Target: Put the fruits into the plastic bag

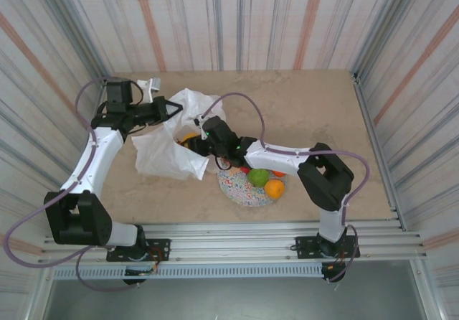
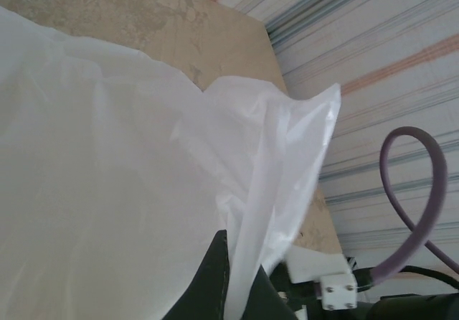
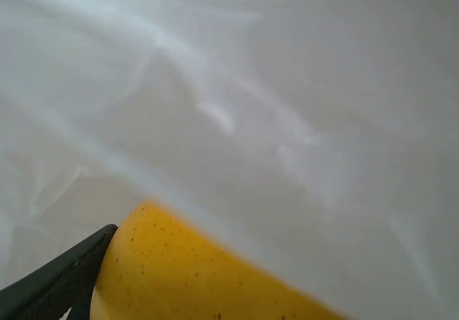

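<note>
The white plastic bag (image 1: 168,148) hangs crinkled from my left gripper, left of centre, its mouth facing right. My left gripper (image 1: 174,107) is shut on the bag's upper rim; in the left wrist view a fold of the bag (image 2: 247,262) runs between the two dark fingers (image 2: 211,284). My right gripper (image 1: 195,142) reaches into the bag's mouth, shut on a yellow-orange fruit (image 3: 193,277) (image 1: 188,138) with bag film all around. On the speckled plate (image 1: 240,189) lie a green fruit (image 1: 257,177), an orange fruit (image 1: 274,188) and a red one (image 1: 244,169), partly hidden by the right arm.
The marble tabletop (image 1: 315,112) is ringed by striped walls. A metal rail (image 1: 237,230) runs along the near edge. A purple cable (image 1: 247,108) loops over the right arm above the plate.
</note>
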{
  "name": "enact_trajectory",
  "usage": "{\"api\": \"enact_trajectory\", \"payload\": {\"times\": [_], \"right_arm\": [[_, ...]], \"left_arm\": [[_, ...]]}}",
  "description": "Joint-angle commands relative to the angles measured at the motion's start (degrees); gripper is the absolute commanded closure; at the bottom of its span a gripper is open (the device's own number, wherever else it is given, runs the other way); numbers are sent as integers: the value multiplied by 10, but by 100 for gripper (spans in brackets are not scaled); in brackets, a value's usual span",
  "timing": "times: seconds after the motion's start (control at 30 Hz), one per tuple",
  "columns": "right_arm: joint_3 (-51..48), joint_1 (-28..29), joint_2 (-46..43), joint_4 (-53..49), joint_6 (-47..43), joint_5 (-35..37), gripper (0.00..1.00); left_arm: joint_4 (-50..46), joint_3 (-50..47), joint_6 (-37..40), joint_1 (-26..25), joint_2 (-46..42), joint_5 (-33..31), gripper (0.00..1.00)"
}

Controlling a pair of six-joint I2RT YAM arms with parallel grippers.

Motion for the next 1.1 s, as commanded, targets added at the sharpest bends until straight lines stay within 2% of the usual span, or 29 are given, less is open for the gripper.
{"api": "enact_trajectory", "payload": {"times": [0.0,0.2,0.63,0.83,1.07], "right_arm": [[29,4,25,19,28,46,42],[39,4,40,25,46,107,42],[124,5,130,34,79,95,36],[130,-4,143,27,98,108,29],[127,-11,126,-7,104,130,9]], "left_arm": [[-2,16,15,-8,6,-2,100],[-4,17,14,-21,3,-3,100],[-3,15,8,-24,4,-5,100],[-4,14,7,-24,4,-9,100],[-10,15,10,-24,6,-15,100]]}}
